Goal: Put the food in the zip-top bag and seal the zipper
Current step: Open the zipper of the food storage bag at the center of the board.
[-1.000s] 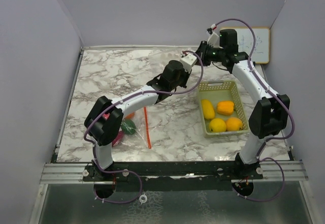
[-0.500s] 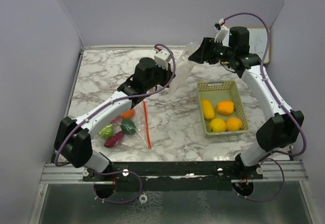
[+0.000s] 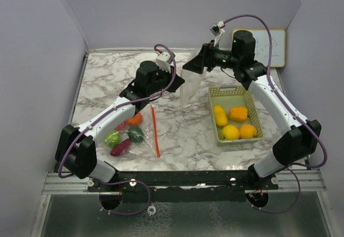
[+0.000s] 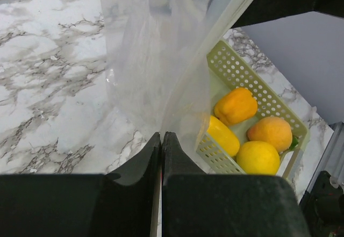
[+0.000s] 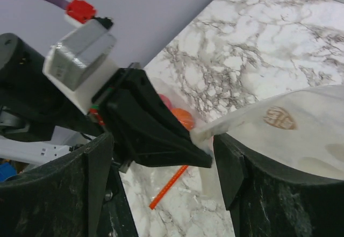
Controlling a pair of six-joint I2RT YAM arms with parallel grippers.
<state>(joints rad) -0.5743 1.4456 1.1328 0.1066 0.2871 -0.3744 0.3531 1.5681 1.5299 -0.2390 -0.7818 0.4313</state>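
We keep the left tool clamped on a corner of the zip-top bag, lifting it off the desk so the mouth can be opened. The right tool, jaws apart, straddles that corner; contact w/ the film is unclear. Food: four pcs in the basket at right, other pcs near left, already in a clear bag. The basket's far rim is just beside the bag; open room is far left.
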